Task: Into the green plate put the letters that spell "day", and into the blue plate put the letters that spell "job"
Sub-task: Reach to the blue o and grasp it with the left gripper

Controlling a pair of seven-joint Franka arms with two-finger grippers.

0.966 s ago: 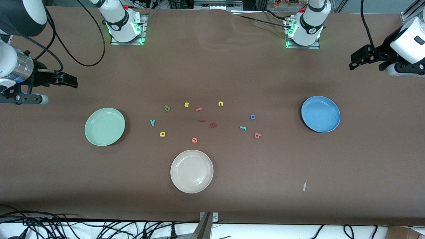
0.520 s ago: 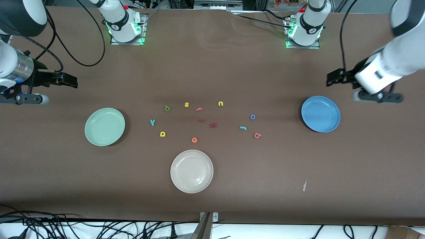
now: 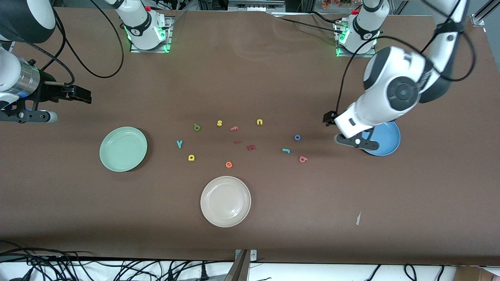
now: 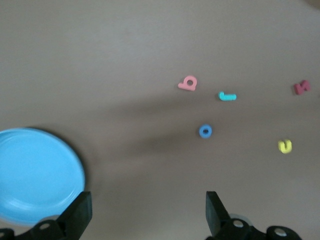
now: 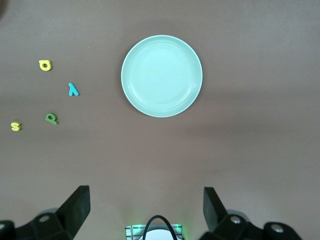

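The green plate (image 3: 123,149) (image 5: 162,76) lies toward the right arm's end, with the yellow d (image 3: 191,157) (image 5: 45,65), dark green a (image 3: 197,127) (image 5: 51,118) and teal y (image 3: 179,144) (image 5: 73,89) beside it on the table. The blue plate (image 3: 388,141) (image 4: 35,175) lies toward the left arm's end, partly covered by the left arm. Beside it are the teal j (image 3: 286,150) (image 4: 227,96), blue o (image 3: 297,137) (image 4: 205,131) and salmon b (image 3: 303,159) (image 4: 189,83). My left gripper (image 3: 329,117) (image 4: 148,205) hangs open and empty over the table between the blue plate and the o. My right gripper (image 3: 84,95) (image 5: 146,202) waits open and empty at its end of the table.
A cream-white plate (image 3: 225,201) sits nearer the front camera. Other letters lie in the middle: a yellow s (image 3: 219,123), a yellow u (image 3: 259,122), an orange e (image 3: 229,164) and dark red ones (image 3: 251,147). A scrap of paper (image 3: 358,218) lies near the table's front edge.
The left arm has swung in from the table's end to the letters' side of the blue plate. The right arm and all letters have stayed put.
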